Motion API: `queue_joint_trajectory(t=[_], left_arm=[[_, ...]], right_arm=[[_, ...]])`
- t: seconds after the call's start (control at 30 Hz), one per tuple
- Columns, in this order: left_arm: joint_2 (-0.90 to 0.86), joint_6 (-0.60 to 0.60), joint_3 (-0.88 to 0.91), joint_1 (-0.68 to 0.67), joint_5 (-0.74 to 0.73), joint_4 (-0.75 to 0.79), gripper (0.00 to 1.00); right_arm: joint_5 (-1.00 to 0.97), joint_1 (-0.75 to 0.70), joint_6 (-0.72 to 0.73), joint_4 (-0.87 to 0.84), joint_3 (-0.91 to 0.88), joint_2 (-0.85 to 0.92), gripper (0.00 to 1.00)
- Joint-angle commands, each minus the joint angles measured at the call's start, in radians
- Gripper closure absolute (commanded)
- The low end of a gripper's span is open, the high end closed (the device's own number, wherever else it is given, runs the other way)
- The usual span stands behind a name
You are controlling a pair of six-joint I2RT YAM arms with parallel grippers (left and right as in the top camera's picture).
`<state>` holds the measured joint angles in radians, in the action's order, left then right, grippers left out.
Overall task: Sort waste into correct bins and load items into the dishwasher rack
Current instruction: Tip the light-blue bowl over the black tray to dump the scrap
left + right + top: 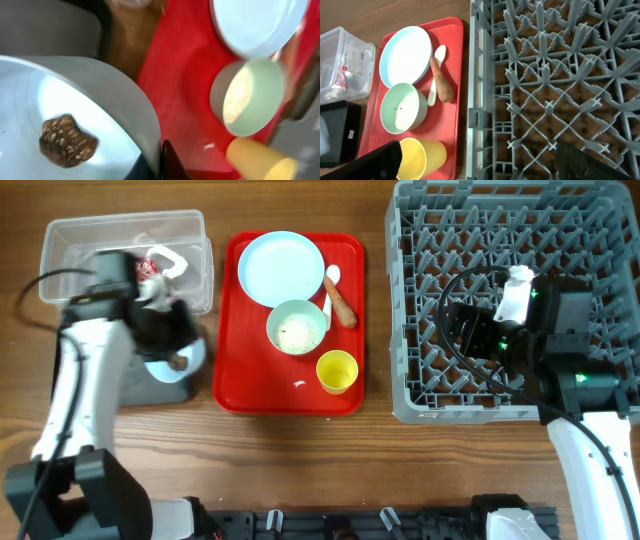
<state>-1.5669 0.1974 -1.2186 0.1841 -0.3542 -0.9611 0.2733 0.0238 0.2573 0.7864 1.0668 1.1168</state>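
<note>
While your left gripper (pixel 158 161) pinches the rim of the light blue bowl (pixel 75 95), the dark brown food scrap (pixel 67 140) sits inside it, above the black tray (pixel 337 127) beside the clear tub (pixel 342 52). Your right gripper (pixel 480 162) hangs spread wide and empty over the dishwasher rack (pixel 560 75).

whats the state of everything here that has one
left gripper, shut on light blue bowl
right gripper, open, empty
light blue bowl, held, brown scrap inside
green bowl, upright, rice inside
yellow cup, upright, empty
plate, flat, empty
clear tub, wrapper inside
rack, nothing loaded
</note>
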Motion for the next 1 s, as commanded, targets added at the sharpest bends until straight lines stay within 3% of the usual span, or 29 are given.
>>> queue_joint_trajectory(t=[0.0,0.3,0.53,0.73,0.97], left_arm=[[-0.004,-0.138,-0.012,0.147,-0.265,0.014,0.96],[-0.149,-0.320,-0.012,0.425,-0.713,0.010,0.96],[-0.272,-0.333,-0.012,0.554,-1.069,-0.001,0.96],[-0.296,-0.317,-0.010,0.598,-1.207,-0.001,0.96],[-0.294,-0.286,-0.010,0.597,-1.223,-0.001,0.96]], right_arm=[[0.016,0.007,0.006,-0.001,0.019,0.007,0.00],[0.016,0.007,0.005,-0.001,0.019,0.007,0.00],[0.016,0.007,0.005,0.000,0.019,0.007,0.00],[0.016,0.007,0.005,0.000,0.019,0.007,0.00],[0.016,0.007,0.005,0.000,0.019,0.007,0.00]])
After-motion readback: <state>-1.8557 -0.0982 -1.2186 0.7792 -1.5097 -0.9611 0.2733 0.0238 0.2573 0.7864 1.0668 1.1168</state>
